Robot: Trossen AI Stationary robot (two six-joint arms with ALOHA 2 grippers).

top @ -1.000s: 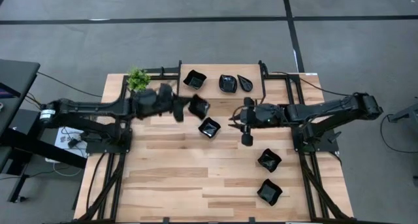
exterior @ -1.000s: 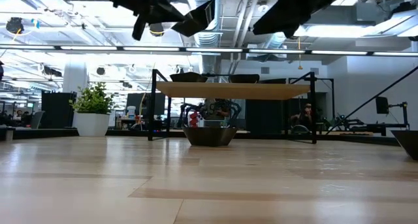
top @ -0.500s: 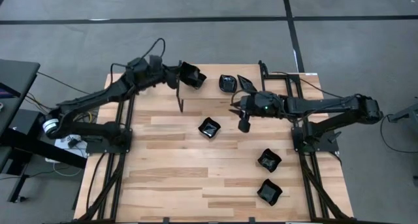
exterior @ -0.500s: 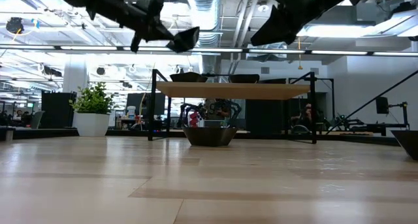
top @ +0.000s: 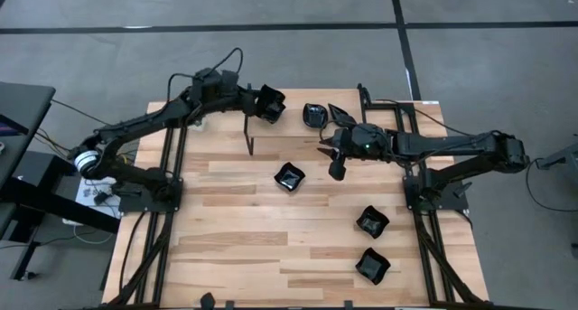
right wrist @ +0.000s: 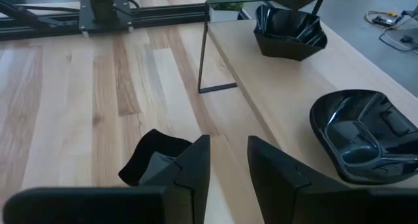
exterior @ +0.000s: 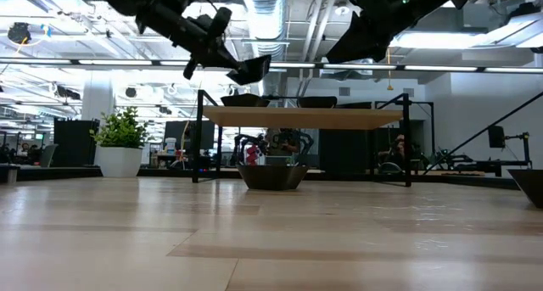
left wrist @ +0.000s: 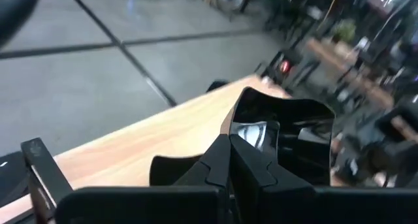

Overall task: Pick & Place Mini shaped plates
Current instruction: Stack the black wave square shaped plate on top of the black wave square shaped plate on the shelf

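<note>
My left gripper (top: pixel 256 100) is shut on a squarish black mini plate with a wavy rim (top: pixel 270 103). It holds the plate over the left end of the raised wooden shelf (top: pixel 293 100) at the table's far side. In the low view the plate (exterior: pixel 254 69) hangs above the shelf (exterior: pixel 301 115). Another squarish plate (right wrist: pixel 290 31) rests on the shelf under it. A roundish plate (top: pixel 315 116) and a teardrop plate (top: pixel 339 114) also rest on the shelf. My right gripper (top: pixel 337 163) is open and empty, in the air near the shelf's right part. My left gripper pinches the plate's near rim (left wrist: pixel 243 134) between its two shut fingers. The fingers come from the table's left, slanting down. The plate is lifted clear of the shelf and tilted, sticking out beyond the fingertips.
Three more black plates lie on the table: one at the middle (top: pixel 290 176) and two toward the near right (top: pixel 372 222) (top: pixel 372 266). A potted plant (exterior: pixel 121 142) stands at the far left. The shelf's thin black legs (top: pixel 248 134) stand on the table.
My left gripper has carried its plate up from over the table's middle toward the far edge, and now holds it above the shelf's left end. The plate has stayed clear throughout. My right gripper has drifted slightly toward the far edge.
</note>
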